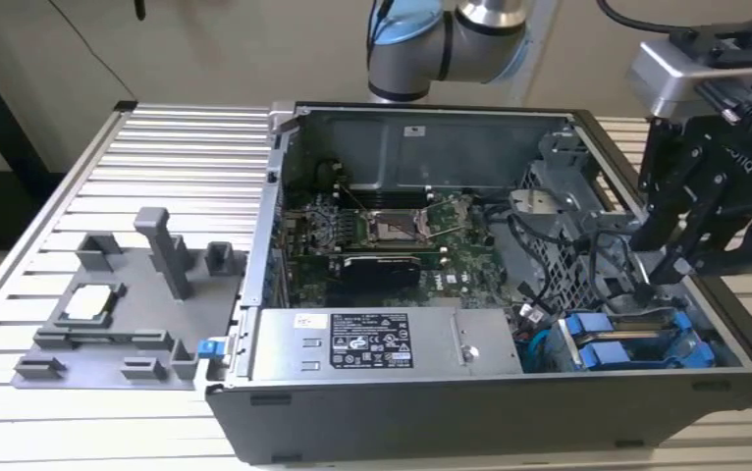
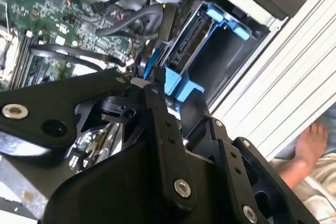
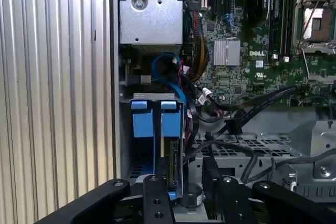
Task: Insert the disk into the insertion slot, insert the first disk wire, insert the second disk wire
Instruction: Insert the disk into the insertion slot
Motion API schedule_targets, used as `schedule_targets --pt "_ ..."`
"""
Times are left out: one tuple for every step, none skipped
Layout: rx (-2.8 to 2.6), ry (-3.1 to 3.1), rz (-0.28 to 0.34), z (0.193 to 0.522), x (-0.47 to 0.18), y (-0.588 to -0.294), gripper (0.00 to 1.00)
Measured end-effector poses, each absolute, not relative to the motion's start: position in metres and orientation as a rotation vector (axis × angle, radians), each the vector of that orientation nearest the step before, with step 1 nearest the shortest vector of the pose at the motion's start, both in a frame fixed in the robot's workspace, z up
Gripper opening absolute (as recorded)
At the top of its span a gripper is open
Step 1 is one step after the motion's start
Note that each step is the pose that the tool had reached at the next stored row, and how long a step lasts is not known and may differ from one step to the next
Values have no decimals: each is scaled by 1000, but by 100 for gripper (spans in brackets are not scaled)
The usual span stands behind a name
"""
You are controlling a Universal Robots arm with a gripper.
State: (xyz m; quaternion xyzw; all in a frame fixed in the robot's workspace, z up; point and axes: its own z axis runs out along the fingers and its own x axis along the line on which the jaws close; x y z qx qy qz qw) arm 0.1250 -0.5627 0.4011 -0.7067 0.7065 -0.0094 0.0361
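End effector (image 1: 671, 260) near disk (image 1: 608, 354) edge.

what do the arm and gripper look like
The arm has silver-grey joints with light blue caps. A grey box sits at its wrist, with a black cable above. The gripper is black, built of linked bars with silver screws.

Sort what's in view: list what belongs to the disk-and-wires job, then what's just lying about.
Belongs to the job:
- gripper, over the open case
- disk in its blue carrier
- black cable beside the carrier

Just lying about:
- grey fixture tray, on the exterior view's left
- power-supply box
- motherboard
- a person's foot
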Motion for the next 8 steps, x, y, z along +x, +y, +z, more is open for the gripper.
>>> schedule_targets --pt "-2160 2159 -45 401 125 -562 40" --pt "-2150 2149 -62 401 125 -561 40" --pt "-2141 2139 -80 401 125 -560 40" --pt "-2132 2129 -99 401 125 -558 40" --pt "-2122 2118 -118 401 125 -556 40" --pt "-2115 2108 -134 401 125 -554 40" --pt "-2112 2101 -148 401 125 -551 40" --pt "-2117 2101 -159 401 125 -549 40"
